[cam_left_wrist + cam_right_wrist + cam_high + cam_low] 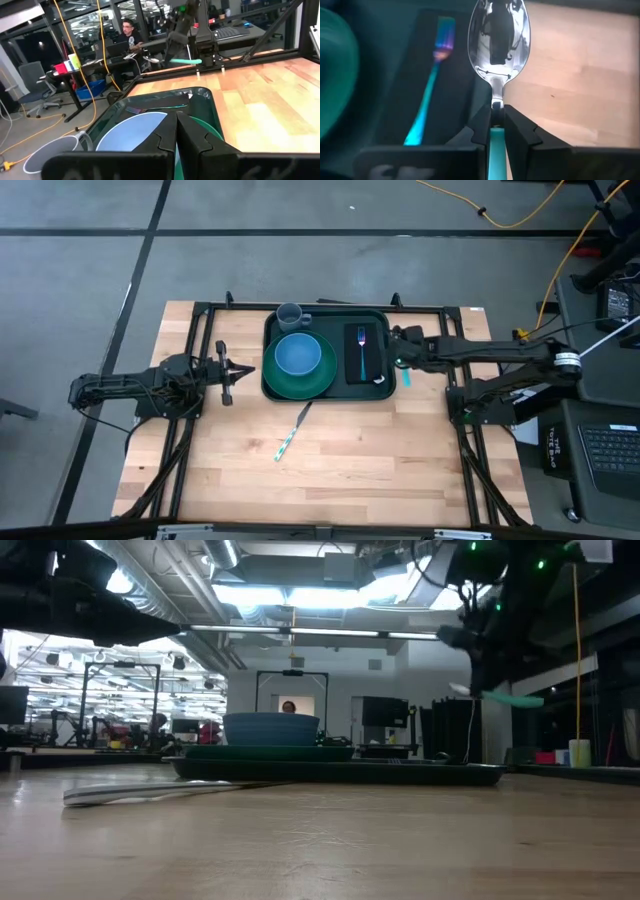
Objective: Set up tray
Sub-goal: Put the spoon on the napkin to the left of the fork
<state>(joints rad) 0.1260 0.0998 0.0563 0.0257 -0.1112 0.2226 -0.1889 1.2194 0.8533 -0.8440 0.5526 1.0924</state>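
Note:
The dark green tray lies at the table's far middle. On it are a green plate with a blue bowl, a grey cup and a black napkin bearing a fork. My right gripper hangs over the tray's right rim, shut on a spoon with a teal handle. My left gripper waits shut, just left of the tray. My right gripper pinches the spoon between its two fingers where the steel neck meets the teal handle. The fingers slant down from the table's right side and lie across it. The spoon is lifted clear of tray and table, roughly level, its bowl toward the napkin.
A knife with a teal handle lies on the bare wood near the tray's front edge. A black frame runs around the tabletop. A person sits at a desk beyond the table.

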